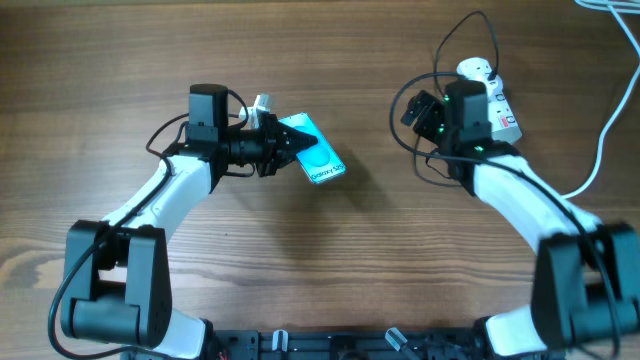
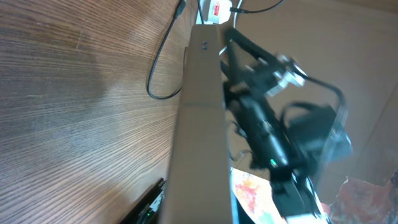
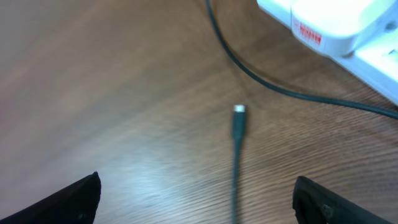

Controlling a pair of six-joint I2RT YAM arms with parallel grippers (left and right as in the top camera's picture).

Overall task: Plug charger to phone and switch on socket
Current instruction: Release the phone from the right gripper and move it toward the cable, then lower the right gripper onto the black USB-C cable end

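The phone (image 1: pixel 322 158), with its teal-blue screen, is held off the table in my left gripper (image 1: pixel 287 143), which is shut across its middle. In the left wrist view the phone (image 2: pixel 199 118) shows edge-on between the fingers (image 2: pixel 208 208). The charger's thin black cable (image 1: pixel 441 50) loops round the white socket strip (image 1: pixel 502 112), which my right arm partly hides. My right gripper (image 1: pixel 422 112) is open. In the right wrist view its fingers (image 3: pixel 199 199) hang above the table, with the charger's plug tip (image 3: pixel 239 119) lying ahead between them and the socket (image 3: pixel 339 25) beyond.
A thick white lead (image 1: pixel 606 110) runs off from the socket towards the right edge. The black cable lies in loops on the wood left of the socket (image 1: pixel 405 95). My right arm shows in the left wrist view (image 2: pixel 273 130).
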